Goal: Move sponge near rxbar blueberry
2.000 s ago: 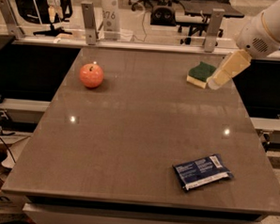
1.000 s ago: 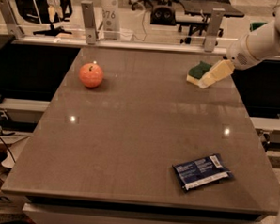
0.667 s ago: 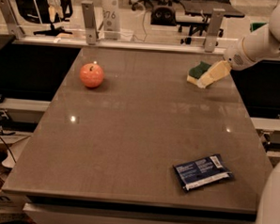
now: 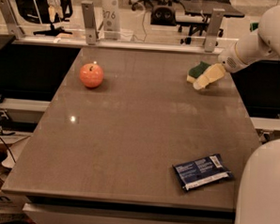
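Note:
The sponge [image 4: 195, 71], dark green on top with a pale yellow base, lies at the far right of the grey table [image 4: 129, 132]. My gripper [image 4: 206, 78] is right at the sponge, over its right side, its pale fingers pointing down-left. The rxbar blueberry [image 4: 202, 172], a flat dark navy wrapper with white print, lies at the near right of the table, far from the sponge.
An orange-red apple [image 4: 91, 75] sits at the far left of the table. A rail with metal posts [image 4: 88, 21] runs along the table's far edge. Part of my white body [image 4: 262, 195] fills the lower right corner.
My gripper has swung in lower over the sponge's right side. The sponge, the bar and the apple have not moved. My white body has come into view at lower right.

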